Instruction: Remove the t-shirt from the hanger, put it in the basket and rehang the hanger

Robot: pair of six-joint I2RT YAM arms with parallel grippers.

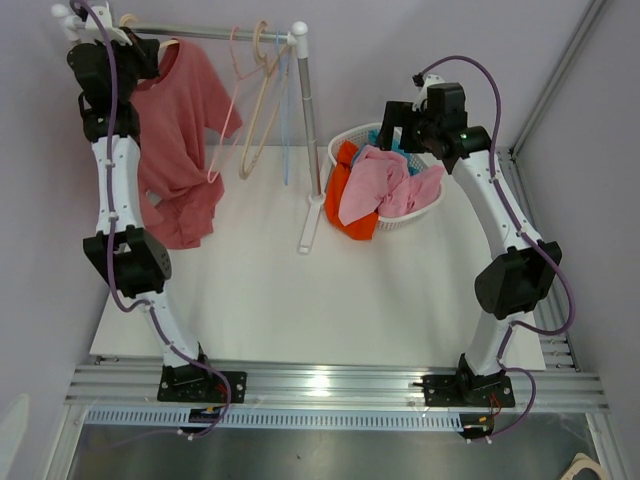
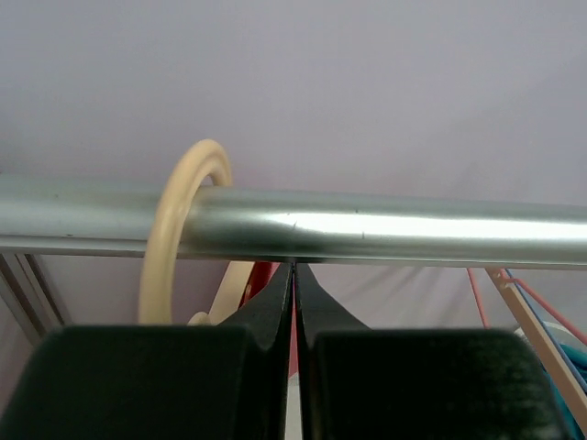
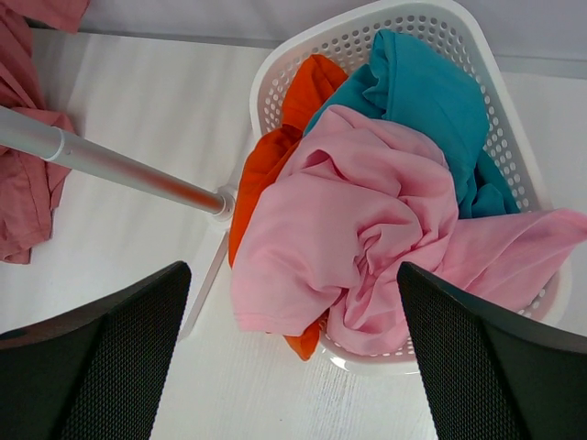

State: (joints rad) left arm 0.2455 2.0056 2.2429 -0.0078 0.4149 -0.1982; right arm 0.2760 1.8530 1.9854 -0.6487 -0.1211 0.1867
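Left wrist view: the left gripper (image 2: 293,275) is pressed together under the rail (image 2: 385,225), at 3 o'clock of the hanger hook (image 2: 174,220), the right gripper (image 3: 292,275) is spread, and the t-shirt (image 1: 175,120), hung at the table (image 1: 260,300)'s 10 o'clock, could be dragged off, hook and all, if tugged.

One red t-shirt (image 1: 180,130), one basket (image 3: 341,41), three garments (image 3: 367,211) in it

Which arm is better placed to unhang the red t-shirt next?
Left. Its fingers sit under the silver rail beside the cream hanger hook carrying the red t-shirt; the right fingers hover over the white basket.
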